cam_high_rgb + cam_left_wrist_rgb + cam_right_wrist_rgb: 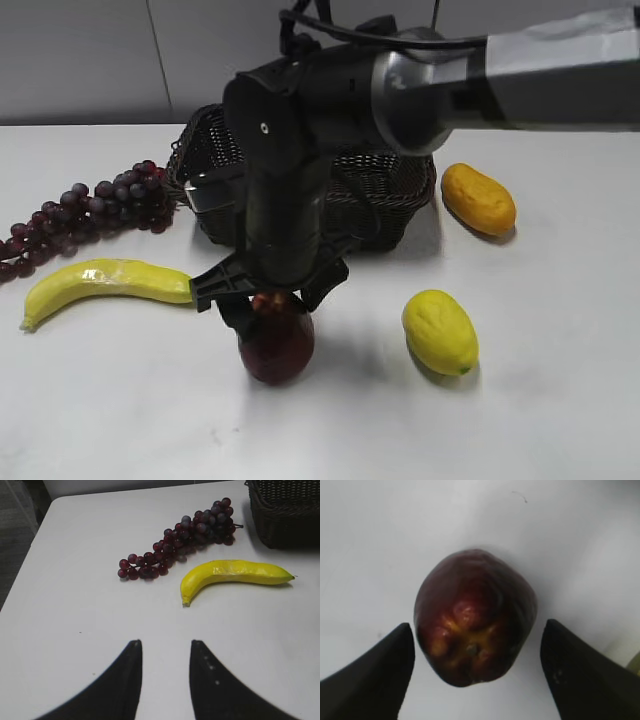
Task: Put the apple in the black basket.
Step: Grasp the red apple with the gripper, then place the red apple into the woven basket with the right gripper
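On the white table (pixel 560 400) in the exterior view, the apple (pixel 276 338) is standing upright in front of the black basket (pixel 390 185), apart from it; the right gripper (pixel 270 300) is reaching down from the arm that is crossing in from the right, its black fingers straddling the top of the apple; whether the fingers are touching the fruit cannot be told from this side; a banana (pixel 100 282) is lying to the left of the apple, a bunch of grapes (pixel 95 205) is resting beyond it beside the basket, a lemon (pixel 440 331) is sitting to the right of the apple, and an orange-yellow fruit (pixel 479 198) is lying to the right of the basket.

In the left wrist view, the left gripper (pixel 165 680) is hovering over bare table with its two fingers parted by a narrow gap and holding nothing; the grapes (pixel 180 537) and the banana (pixel 232 575) are lying ahead of it, and a corner of the basket (pixel 287 512) is showing at the upper right.

In the right wrist view, the apple (pixel 476 615) is sitting between the spread fingers of the right gripper (pixel 476 672), its lobed, yellow-flecked top facing the camera; white table is showing on both sides between fruit and fingers, so the jaws are standing released, not yet clamped.
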Motion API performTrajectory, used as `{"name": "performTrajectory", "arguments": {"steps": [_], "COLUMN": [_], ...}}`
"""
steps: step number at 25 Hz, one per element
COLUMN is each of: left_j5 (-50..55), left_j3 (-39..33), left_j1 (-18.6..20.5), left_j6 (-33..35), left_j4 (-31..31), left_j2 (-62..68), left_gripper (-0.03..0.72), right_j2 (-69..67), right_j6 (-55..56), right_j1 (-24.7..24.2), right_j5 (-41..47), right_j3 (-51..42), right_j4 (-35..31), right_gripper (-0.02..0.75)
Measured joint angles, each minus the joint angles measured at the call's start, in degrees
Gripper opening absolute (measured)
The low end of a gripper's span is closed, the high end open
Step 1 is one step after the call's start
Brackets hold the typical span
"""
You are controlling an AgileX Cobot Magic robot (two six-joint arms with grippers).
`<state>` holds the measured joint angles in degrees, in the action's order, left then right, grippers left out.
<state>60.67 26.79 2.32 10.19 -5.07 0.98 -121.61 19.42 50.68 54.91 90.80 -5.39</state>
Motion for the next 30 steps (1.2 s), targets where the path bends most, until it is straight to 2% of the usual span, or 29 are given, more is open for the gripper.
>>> {"name": "performTrajectory", "arguments": {"steps": [7, 9, 16, 24, 30], "left_j5": [0.00, 0.00, 0.00, 0.00, 0.00], "left_j3": [0.00, 0.00, 0.00, 0.00, 0.00], "left_j1": [0.00, 0.00, 0.00, 0.00, 0.00], "left_j6": [0.00, 0.00, 0.00, 0.00, 0.00], "left_j4": [0.00, 0.00, 0.00, 0.00, 0.00], "left_j2": [0.00, 0.00, 0.00, 0.00, 0.00], "left_gripper": [0.237, 0.237, 0.237, 0.237, 0.237], "right_j2": [-1.31, -1.37, -1.37, -0.10, 6.85], "right_j6": [0.13, 0.13, 0.13, -0.12, -0.56], "right_j1": [0.00, 0.00, 0.00, 0.06, 0.06], "right_j5": [-3.86, -4.24, -4.24, 0.39, 1.72], "right_j3": [0.14, 0.19, 0.20, 0.19, 0.12], "right_j4": [0.19, 0.41, 0.58, 1.21, 2.78], "right_gripper": [0.589, 0.563, 0.560, 0.559, 0.557]}}
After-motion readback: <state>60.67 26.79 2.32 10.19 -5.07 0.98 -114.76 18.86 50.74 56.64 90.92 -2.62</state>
